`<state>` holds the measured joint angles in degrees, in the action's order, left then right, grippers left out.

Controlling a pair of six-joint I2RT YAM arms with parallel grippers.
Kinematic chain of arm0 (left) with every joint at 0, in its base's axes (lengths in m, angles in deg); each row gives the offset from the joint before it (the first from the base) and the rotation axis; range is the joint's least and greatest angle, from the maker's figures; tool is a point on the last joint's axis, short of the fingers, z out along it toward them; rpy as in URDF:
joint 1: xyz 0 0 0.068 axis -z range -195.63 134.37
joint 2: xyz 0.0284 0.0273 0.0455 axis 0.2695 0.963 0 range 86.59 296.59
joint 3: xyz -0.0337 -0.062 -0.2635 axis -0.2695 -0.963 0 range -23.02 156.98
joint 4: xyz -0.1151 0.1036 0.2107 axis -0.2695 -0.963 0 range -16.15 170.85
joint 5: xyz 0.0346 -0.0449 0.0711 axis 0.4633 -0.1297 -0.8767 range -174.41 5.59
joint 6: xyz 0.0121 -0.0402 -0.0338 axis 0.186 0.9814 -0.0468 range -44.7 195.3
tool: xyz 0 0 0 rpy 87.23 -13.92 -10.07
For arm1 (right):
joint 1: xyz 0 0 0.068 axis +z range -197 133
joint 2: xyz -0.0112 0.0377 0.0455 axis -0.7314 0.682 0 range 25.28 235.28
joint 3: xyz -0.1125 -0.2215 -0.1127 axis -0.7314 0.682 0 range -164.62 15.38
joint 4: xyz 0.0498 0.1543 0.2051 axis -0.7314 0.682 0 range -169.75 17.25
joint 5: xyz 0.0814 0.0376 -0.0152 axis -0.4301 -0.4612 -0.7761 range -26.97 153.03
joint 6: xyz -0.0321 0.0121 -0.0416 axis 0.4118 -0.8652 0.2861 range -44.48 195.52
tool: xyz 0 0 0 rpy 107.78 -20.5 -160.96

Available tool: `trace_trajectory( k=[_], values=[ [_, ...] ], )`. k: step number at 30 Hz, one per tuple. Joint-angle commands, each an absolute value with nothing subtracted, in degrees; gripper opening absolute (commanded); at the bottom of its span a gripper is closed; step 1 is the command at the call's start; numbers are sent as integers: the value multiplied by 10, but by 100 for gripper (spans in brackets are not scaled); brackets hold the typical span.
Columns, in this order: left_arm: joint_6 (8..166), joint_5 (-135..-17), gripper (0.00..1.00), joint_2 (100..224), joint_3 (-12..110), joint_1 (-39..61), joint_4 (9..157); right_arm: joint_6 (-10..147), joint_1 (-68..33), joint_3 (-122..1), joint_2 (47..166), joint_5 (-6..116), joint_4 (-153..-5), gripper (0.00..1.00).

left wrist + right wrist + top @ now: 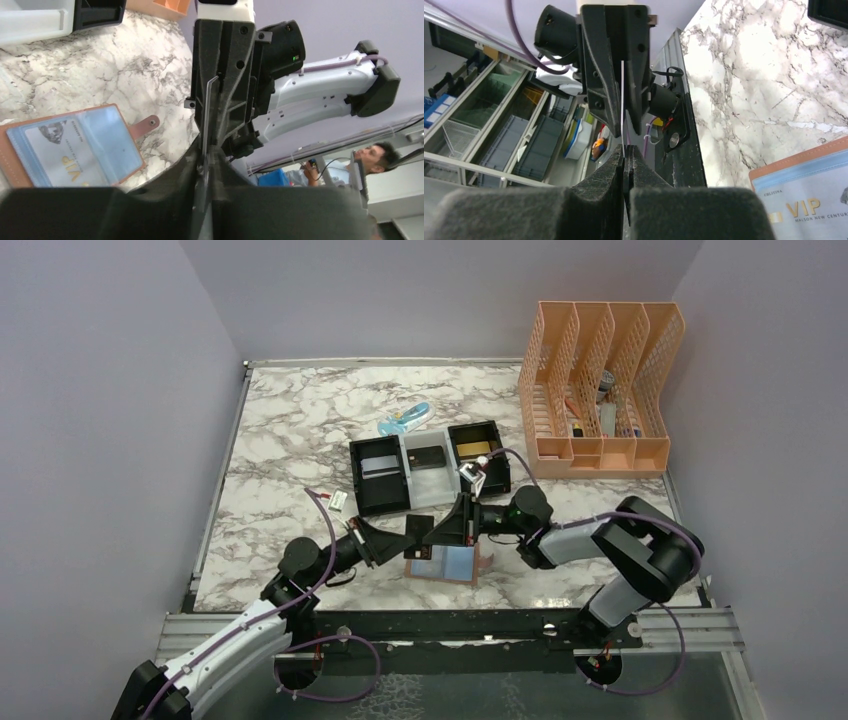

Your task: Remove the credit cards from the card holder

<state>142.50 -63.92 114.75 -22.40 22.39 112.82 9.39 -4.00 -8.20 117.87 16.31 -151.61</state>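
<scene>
- The holder (107, 135) lies open and flat on the worktop (300, 430), near the front edge and just below where the two tools meet.
- Its pale blue pockets face up, and its snap tab (150, 121) sticks out to the right side.
- A pale VIP card (60, 157) sits inside one pocket, with gold lettering showing through the clear sleeve.
- Above the holder, one held card (207, 110) lies flat, clear of the worktop. It looks dark from above and shows as a thin line in both wrist views.
- The left tool (206, 157) is opening around one end of that held card.
- The right tool (625, 150) faces it from the other side and is clamped on the opposite end.
- Past the tools, a three-part tray (428, 495) holds a silvery card (379, 464) on the left, a dark card (431, 455) in the middle and a gold card (474, 447) on the right.
- A blue item (405, 419) lies just behind the tray.
- An orange rack (600, 370) stands at the far right corner.
</scene>
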Motion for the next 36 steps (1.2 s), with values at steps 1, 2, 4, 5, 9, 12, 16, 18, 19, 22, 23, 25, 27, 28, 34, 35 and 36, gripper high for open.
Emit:
trace_trajectory(
  k=[1, 2, 4, 5, 9, 12, 16, 18, 19, 22, 23, 25, 27, 28, 34, 35, 36],
  values=[
    [1419, -639, 46, 1144, -237, 222, 1150, 133, -41, -76, 1112, 190, -1478, 1],
    [1422, -637, 61, 1144, -234, 222, 1144, 153, -41, -76, 1089, 210, -1437, 1],
    [1418, -628, 76, 1142, -213, 222, 1112, 202, -45, -74, 1033, 281, -1316, 1],
    [1409, -625, 92, 1138, -198, 222, 1091, 220, -48, -69, 1001, 335, -1250, 1],
    [1308, -701, 99, 1121, -97, 222, 850, 314, -53, -66, 877, 524, -1075, 1],
    [1232, -784, 99, 1135, -15, 222, 686, 381, -53, -98, 832, 606, -980, 1],
    [1180, -879, 99, 1175, 68, 222, 564, 452, -53, -119, 812, 679, -924, 1],
    [1157, -930, 99, 1198, 105, 222, 520, 484, -53, -127, 814, 692, -917, 1],
    [1151, -952, 99, 1211, 125, 222, 497, 497, -53, -133, 818, 691, -914, 1],
    [1139, -1015, 99, 1242, 186, 222, 427, 542, -53, -159, 836, 667, -905, 1],
    [1130, -1033, 99, 1247, 197, 222, 415, 559, -53, -169, 843, 656, -901, 1],
    [1108, -1071, 99, 1247, 202, 222, 413, 585, -53, -187, 858, 641, -897, 1],
    [1081, -1096, 99, 1259, 202, 222, 419, 603, -53, -203, 876, 631, -898, 1],
    [1063, -1100, 99, 1270, 201, 222, 422, 611, -53, -212, 886, 625, -898, 1],
    [1018, -1046, 99, 1320, 218, 172, 436, 651, -53, -273, 955, 591, -885, 1],
    [1015, -1042, 99, 1313, 216, 151, 440, 656, -52, -284, 966, 595, -881, 1],
    [1013, -1036, 99, 1303, 213, 129, 445, 661, -52, -294, 977, 600, -874, 1]
  ],
)
